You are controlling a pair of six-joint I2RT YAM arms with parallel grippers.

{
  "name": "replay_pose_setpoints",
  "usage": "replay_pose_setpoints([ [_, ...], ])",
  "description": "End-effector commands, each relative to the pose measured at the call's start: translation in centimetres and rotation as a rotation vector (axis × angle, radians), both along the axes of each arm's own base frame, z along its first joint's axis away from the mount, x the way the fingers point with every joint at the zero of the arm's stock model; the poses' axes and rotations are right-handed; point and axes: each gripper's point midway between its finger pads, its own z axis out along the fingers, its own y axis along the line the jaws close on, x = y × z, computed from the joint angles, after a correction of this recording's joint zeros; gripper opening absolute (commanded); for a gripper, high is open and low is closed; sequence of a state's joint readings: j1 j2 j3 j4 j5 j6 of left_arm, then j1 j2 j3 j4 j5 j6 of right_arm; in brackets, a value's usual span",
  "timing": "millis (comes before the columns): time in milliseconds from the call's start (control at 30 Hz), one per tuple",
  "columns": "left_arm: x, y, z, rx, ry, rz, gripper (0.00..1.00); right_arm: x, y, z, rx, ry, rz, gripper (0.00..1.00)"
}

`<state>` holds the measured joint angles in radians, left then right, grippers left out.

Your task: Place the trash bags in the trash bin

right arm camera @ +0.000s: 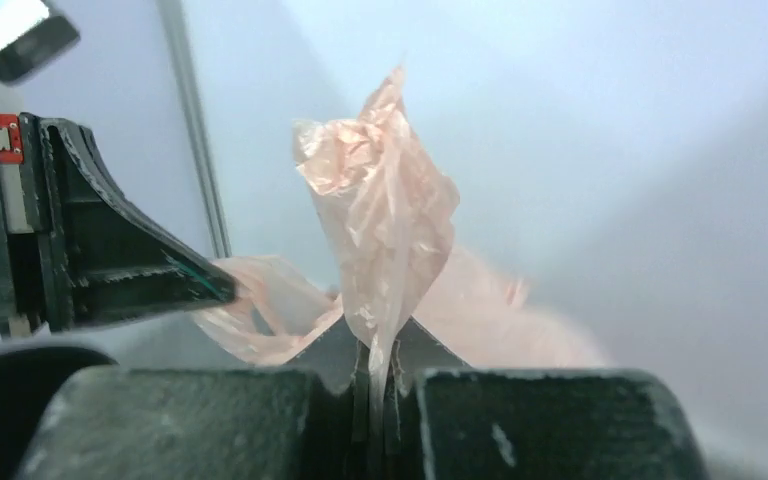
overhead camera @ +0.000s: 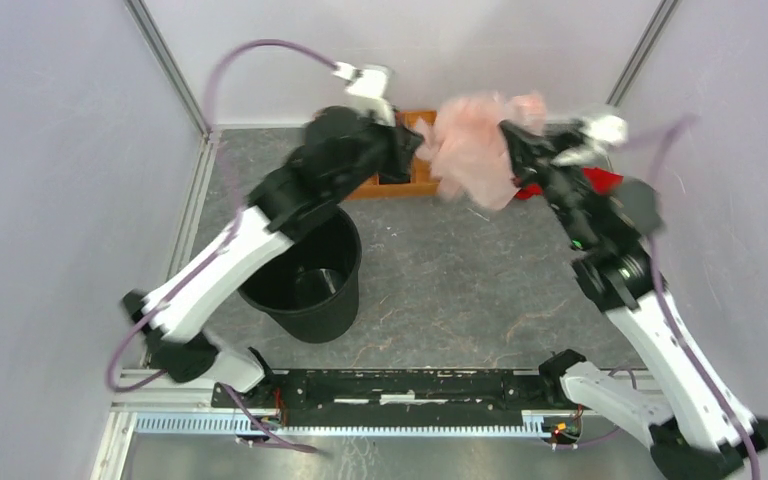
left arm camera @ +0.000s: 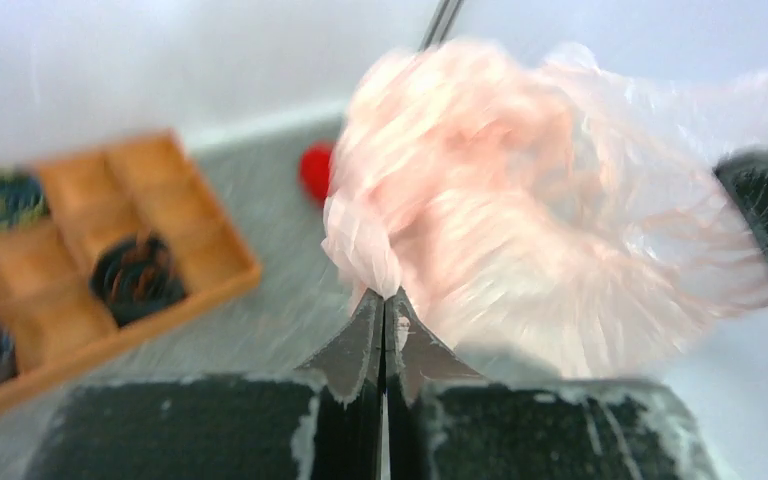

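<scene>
Well, by my reckoning the job is only partway there. The trash bag (overhead camera: 475,150) is up off the surface (overhead camera: 460,290). It hangs bunched in the air at the far end of the cell, strung between the two arms, just beside the orange tray (overhead camera: 415,188) as seen from above.

The left gripper (left arm camera: 382,305) is pinched tight on a small tuck of the pink film. Its wrist view shows the two fingers meeting, with the plastic puckering out right above them. The right gripper (right arm camera: 372,350) is clamped on another fold, which stands up from between its fingers like a crumpled flag. So both arms have hold of the bag, and as far as the top view shows, none of it trails on the surface.

What has not happened is the part that counts. The trash bin (overhead camera: 310,322) stands upright at the near left, well apart from the bag, with the left arm crossing over its far rim. The part of its inside I can see is dark and glossy, with nothing pink in it.

As I judge it, the bag has yet to be carried back and to the left, brought over the rim, lowered in and let go. Loosely bunched as it is, it looks wider than the bin's mouth, so I would expect some gathering or pushing down to be needed.

The red cloth (overhead camera: 600,180) lies by the right arm and is not in either gripper. The film is blurred in the pictures, so I cannot tell how it is folded.
</scene>
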<state>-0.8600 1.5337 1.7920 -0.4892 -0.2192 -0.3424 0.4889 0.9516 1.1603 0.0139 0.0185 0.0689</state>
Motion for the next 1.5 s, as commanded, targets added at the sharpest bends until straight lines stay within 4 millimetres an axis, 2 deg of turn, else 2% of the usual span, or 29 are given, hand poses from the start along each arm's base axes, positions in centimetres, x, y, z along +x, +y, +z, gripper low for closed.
replay_pose_setpoints([
  [0,-3.5,4.7,9.0,-0.273,-0.224,0.037,0.02,-3.6,0.4,-1.6,0.003,-0.156,0.110,0.06],
  [67,-0.7,6.0,0.9,-0.142,-0.063,0.223,0.02,-1.3,-1.5,-9.6,0.044,0.026,-0.041,0.06],
  [133,0.8,7.0,-6.9,0.027,0.123,0.307,0.02,-0.1,-3.3,-20.3,-0.011,0.280,-0.181,0.01],
  [167,1.1,7.1,-9.5,0.090,0.189,0.302,0.02,-0.2,-3.7,-23.7,-0.046,0.361,-0.205,0.00],
  [200,1.3,7.3,-10.7,0.120,0.218,0.304,0.02,-0.3,-3.9,-26.0,-0.077,0.411,-0.212,0.00],
  [233,1.6,7.3,-10.8,0.129,0.217,0.295,0.02,-0.2,-4.0,-26.4,-0.086,0.425,-0.224,0.00],
  [267,1.9,7.0,-9.9,0.117,0.194,0.279,0.02,0.1,-4.2,-25.4,-0.089,0.408,-0.234,0.00],
  [333,2.4,6.1,-5.2,0.046,0.103,0.233,0.02,1.1,-3.8,-19.9,-0.080,0.300,-0.227,0.00],
  [400,2.2,4.9,1.4,-0.058,-0.010,0.154,0.02,2.1,-3.2,-11.7,-0.055,0.161,-0.210,0.01],
  [433,1.3,4.4,6.0,-0.135,-0.087,0.093,0.02,2.2,-2.7,-6.3,-0.046,0.087,-0.185,0.01],
  [533,-4.1,2.9,14.9,-0.327,-0.254,-0.153,0.02,-0.5,-0.1,5.7,-0.011,-0.096,0.016,0.01],
  [600,-8.2,2.6,17.4,-0.401,-0.339,-0.253,0.02,-4.1,1.7,8.7,0.037,-0.212,0.187,0.01],
  [633,-9.3,3.0,17.8,-0.423,-0.376,-0.235,0.02,-5.7,1.9,8.3,0.059,-0.261,0.242,0.01],
  [700,-8.6,4.1,14.3,-0.393,-0.345,-0.113,0.02,-6.5,1.4,4.0,0.091,-0.263,0.241,0.03],
  [733,-7.1,5.0,11.0,-0.351,-0.291,-0.008,0.02,-5.5,0.7,-0.5,0.109,-0.189,0.185,0.03],
  [767,-5.3,6.1,6.5,-0.272,-0.204,0.127,0.02,-4.3,-0.3,-4.4,0.130,-0.098,0.108,0.02],
  [800,-3.8,7.1,1.9,-0.173,-0.106,0.237,0.02,-2.9,-1.2,-9.9,0.131,0.039,0.022,0.01],
  [867,-1.7,7.6,-5.9,0.020,0.074,0.298,0.02,-1.9,-2.1,-19.8,0.072,0.261,-0.070,0.00],
  [900,-1.4,7.5,-8.2,0.076,0.132,0.289,0.02,-1.9,-2.3,-23.8,0.031,0.345,-0.091,0.00],
  [967,-1.3,7.1,-9.5,0.114,0.163,0.254,0.02,-2.0,-3.1,-27.2,-0.010,0.422,-0.136,0.00],
  [1033,-1.2,6.2,-7.0,0.071,0.107,0.202,0.02,-1.3,-3.3,-24.7,-0.011,0.377,-0.156,0.00],
  [1100,-1.2,5.4,-2.0,-0.002,0.011,0.143,0.02,-0.5,-3.2,-17.9,-0.001,0.246,-0.154,0.01],
  [1200,-2.3,5.0,8.6,-0.132,-0.174,0.054,0.02,-0.5,-2.7,-3.7,0.014,0.036,-0.114,0.01],
  [1267,-5.1,5.5,16.1,-0.274,-0.296,-0.048,0.02,-2.9,-1.7,5.5,0.038,-0.111,-0.004,0.01],
  [1300,-6.9,5.7,18.5,-0.342,-0.347,-0.110,0.02,-4.4,-1.2,8.3,0.061,-0.175,0.059,0.01],
  [1333,-8.7,6.3,20.4,-0.404,-0.393,-0.163,0.02,-6.2,-0.7,10.3,0.084,-0.249,0.130,0.01],
  [1367,-10.0,6.7,21.3,-0.456,-0.428,-0.197,0.02,-7.5,-0.3,10.8,0.101,-0.294,0.182,0.01],
  [1400,-10.2,6.7,19.8,-0.478,-0.417,-0.205,0.02,-8.6,0.1,10.1,0.111,-0.324,0.229,0.01],
  [1467,-9.5,7.6,16.4,-0.495,-0.382,-0.134,0.02,-9.1,0.0,6.2,0.121,-0.315,0.242,0.02],
])
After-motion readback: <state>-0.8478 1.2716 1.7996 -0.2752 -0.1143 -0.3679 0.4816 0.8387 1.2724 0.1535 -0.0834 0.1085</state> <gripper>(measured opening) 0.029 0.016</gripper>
